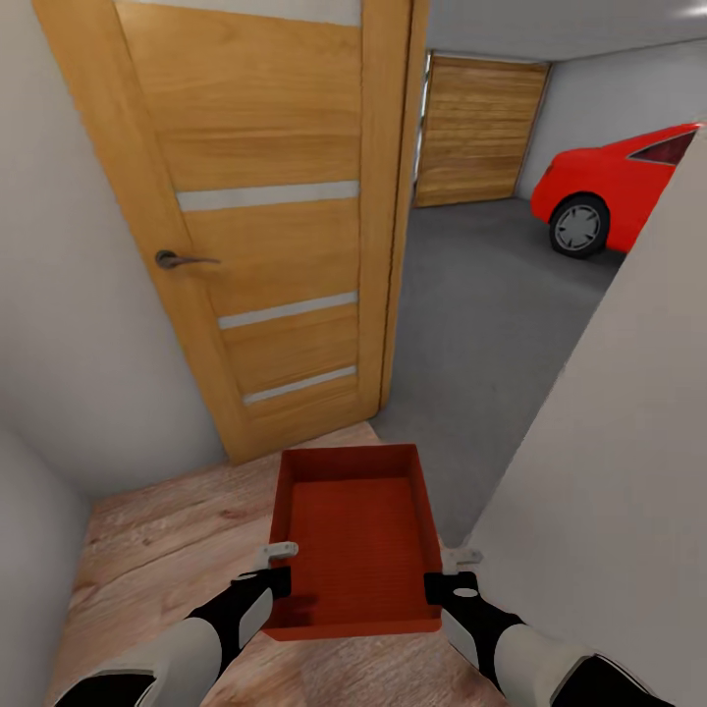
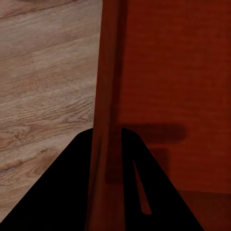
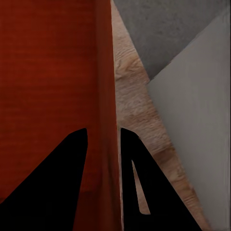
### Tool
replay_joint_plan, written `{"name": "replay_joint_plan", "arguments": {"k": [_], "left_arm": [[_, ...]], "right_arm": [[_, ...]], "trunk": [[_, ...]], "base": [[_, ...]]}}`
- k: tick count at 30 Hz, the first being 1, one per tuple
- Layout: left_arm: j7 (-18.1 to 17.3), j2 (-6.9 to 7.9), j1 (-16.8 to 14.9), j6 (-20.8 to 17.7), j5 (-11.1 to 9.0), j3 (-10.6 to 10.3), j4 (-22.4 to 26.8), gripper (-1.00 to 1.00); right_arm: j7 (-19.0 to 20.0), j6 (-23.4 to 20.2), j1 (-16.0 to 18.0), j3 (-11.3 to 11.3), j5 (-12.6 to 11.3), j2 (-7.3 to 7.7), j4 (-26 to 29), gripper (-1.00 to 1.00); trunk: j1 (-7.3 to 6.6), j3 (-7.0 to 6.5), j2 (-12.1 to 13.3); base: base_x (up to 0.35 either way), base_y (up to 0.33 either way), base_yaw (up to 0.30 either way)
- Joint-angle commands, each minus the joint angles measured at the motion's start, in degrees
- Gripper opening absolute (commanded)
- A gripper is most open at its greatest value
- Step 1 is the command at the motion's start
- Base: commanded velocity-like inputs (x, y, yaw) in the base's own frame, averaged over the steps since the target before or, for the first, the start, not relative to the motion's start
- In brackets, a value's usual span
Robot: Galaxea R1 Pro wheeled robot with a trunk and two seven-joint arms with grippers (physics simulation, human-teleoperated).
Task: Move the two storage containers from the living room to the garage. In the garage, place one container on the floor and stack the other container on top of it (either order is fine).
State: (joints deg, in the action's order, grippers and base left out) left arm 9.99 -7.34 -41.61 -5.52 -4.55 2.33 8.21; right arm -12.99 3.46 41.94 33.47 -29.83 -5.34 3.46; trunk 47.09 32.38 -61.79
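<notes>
An orange-red open-top storage container hangs in front of me over the wood-plank floor, empty inside. My left gripper is shut on its left wall, and my right gripper is shut on its right wall. In the left wrist view the container's wall runs between the two dark fingers. The right wrist view shows the other wall pinched between the fingers the same way. Ahead through the doorway lies the garage with its dark grey floor and plank door.
An open wooden door with a handle stands at the left of the doorway. A white wall closes in on the right. A red car is parked in the garage at the right.
</notes>
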Motion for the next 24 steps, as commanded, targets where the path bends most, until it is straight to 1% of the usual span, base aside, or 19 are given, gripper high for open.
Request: {"name": "replay_joint_plan", "arguments": {"k": [1, 4, 8, 24], "left_arm": [[0.3, 1.98, 0.0, -0.3, -2.0, -2.2, -0.5, -1.0], [0.3, 1.98, 0.0, -0.3, -2.0, -2.2, -0.5, -1.0], [0.3, 1.99, 0.0, -0.4, -2.0, -2.2, -0.5, -1.0], [0.1, 2.05, 0.0, -0.4, -2.0, -2.2, -0.5, -1.0]], "right_arm": [[2.4, 1.0, 0.1, -1.4, 0.3, 0.33, 0.2, -1.0], [2.4, 1.0, 0.1, -1.4, 0.3, 0.36, 0.2, -1.0], [2.4, 1.1, 0.1, -1.4, 0.3, 0.41, 0.2, -1.0], [2.4, 1.1, 0.1, -1.4, 0.3, 0.37, 0.2, -1.0]], "trunk": [[0.0, 0.05, 0.0], [0.0, 0.05, 0.0], [0.0, 0.05, 0.0], [0.0, 0.05, 0.0]], "base": [[0.0, 0.0, -0.285], [0.0, 0.0, -0.27], [0.115, 0.01, -0.073], [0.307, 0.149, -0.003]]}}
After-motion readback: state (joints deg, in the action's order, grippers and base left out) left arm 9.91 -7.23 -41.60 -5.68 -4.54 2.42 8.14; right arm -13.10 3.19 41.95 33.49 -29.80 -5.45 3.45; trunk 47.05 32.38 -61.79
